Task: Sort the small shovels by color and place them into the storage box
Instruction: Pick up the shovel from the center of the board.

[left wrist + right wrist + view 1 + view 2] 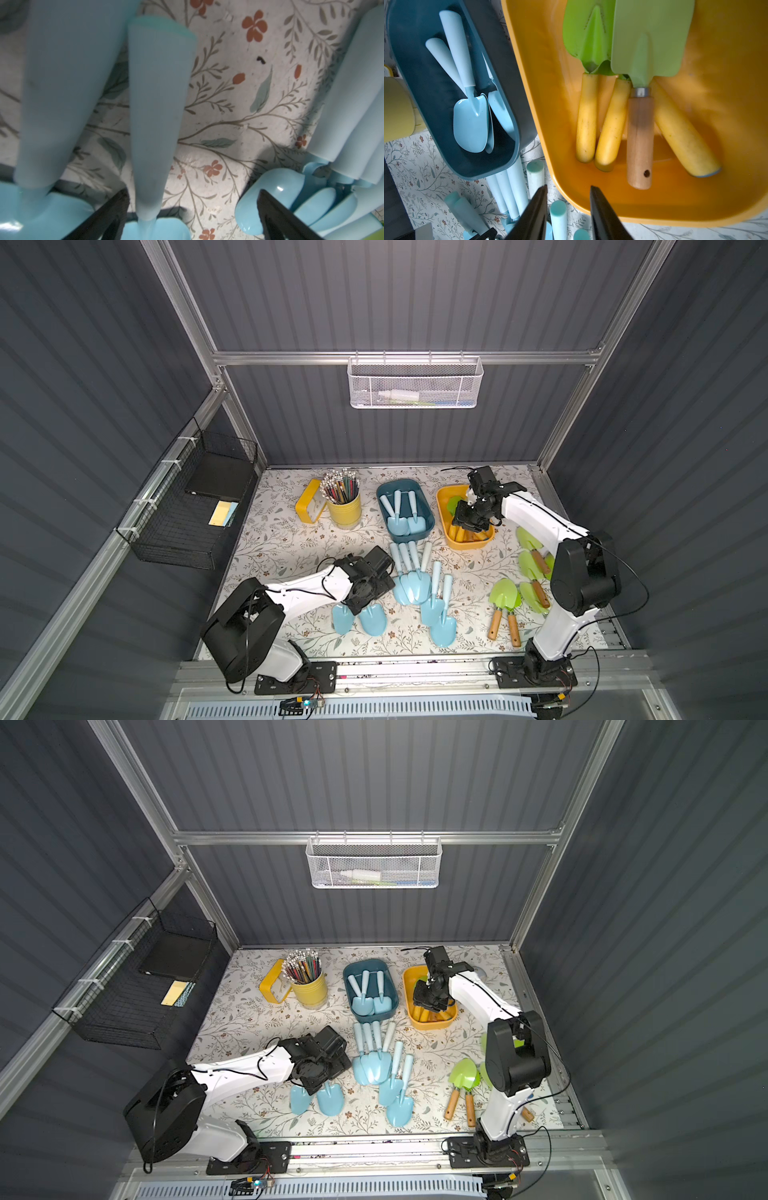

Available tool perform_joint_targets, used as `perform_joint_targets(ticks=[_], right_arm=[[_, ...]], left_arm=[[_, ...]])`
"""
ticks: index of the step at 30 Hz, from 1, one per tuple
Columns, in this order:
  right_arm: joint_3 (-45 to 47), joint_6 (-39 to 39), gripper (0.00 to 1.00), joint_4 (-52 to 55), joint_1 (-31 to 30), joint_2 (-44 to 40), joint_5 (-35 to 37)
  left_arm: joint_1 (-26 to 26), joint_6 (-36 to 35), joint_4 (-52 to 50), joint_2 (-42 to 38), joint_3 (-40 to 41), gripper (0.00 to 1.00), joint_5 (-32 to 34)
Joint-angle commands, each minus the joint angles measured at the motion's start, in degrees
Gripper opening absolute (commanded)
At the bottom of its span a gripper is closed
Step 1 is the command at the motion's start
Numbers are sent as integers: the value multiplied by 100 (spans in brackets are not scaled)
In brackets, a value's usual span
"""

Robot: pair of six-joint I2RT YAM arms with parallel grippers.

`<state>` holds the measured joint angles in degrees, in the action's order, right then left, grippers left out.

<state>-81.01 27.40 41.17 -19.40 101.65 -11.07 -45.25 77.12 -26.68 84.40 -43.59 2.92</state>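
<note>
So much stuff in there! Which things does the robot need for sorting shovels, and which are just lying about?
For the job: pale-blue shovels, green shovels, blue box, yellow box.
Just lying about: cup of pencils, white mesh basket, black wire basket.

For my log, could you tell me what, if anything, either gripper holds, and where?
Nothing is held: the left gripper stands open around a pale-blue shovel handle; the right gripper is empty.

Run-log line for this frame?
left gripper: open over blue shovel | right gripper: open, empty, above yellow box | green shovels: some in yellow box, some on table
</note>
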Motion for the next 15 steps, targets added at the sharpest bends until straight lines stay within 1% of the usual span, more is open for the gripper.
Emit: perform_joint_targets(ticks=[1,2,4,6,10,12,15], right_arm=[[107,-13,38,-8,-11,-306,129],[128,-12,38,-29,-19,-328,146],[142,-18,38,-53,-14,-355,169],[113,-26,38,-40,-11,-340,166],[52,-45,38,-6,-11,-295,128],[33,-51,38,-8,-11,-279,126],[20,-52,38,4,-11,-277,123]], left_arm=[[-21,-183,270,500,341,92,94],[-19,-193,329,537,386,87,103],[-27,-208,478,606,446,74,78],[-27,-235,574,740,448,56,94],[-27,-326,609,1035,228,29,230],[-24,-365,637,1156,130,22,275],[-23,-471,694,1381,-4,16,288]])
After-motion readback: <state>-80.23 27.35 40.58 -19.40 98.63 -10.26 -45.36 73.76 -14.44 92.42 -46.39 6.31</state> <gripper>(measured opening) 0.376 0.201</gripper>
